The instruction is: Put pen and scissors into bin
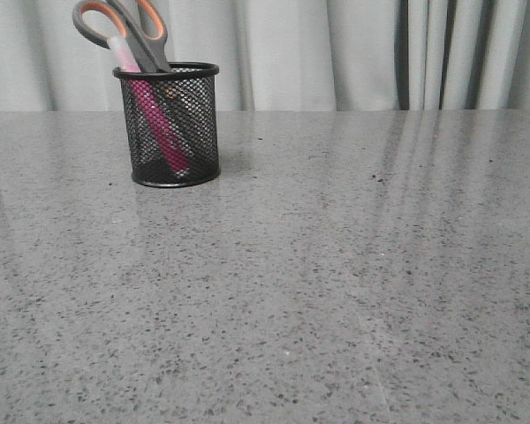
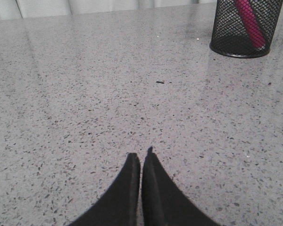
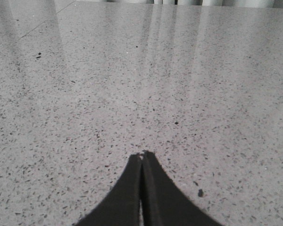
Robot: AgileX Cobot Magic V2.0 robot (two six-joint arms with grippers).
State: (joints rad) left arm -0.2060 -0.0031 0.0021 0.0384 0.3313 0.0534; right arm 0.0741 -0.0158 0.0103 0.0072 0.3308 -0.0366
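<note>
The black mesh bin (image 1: 170,124) stands at the far left of the grey speckled table. The magenta pen (image 1: 156,124) leans inside it, its whitish end above the rim. The scissors (image 1: 128,31) stand in the bin too, grey-and-orange handles sticking up, blades hidden inside. The left wrist view shows the bin's lower part (image 2: 245,28) with the pen (image 2: 251,21) in it, far from my left gripper (image 2: 141,153), which is shut and empty. My right gripper (image 3: 142,154) is shut and empty over bare table. Neither gripper shows in the front view.
Grey curtains (image 1: 353,53) hang behind the table's far edge. The speckled tabletop (image 1: 336,283) stretches wide to the right of the bin and in front of it.
</note>
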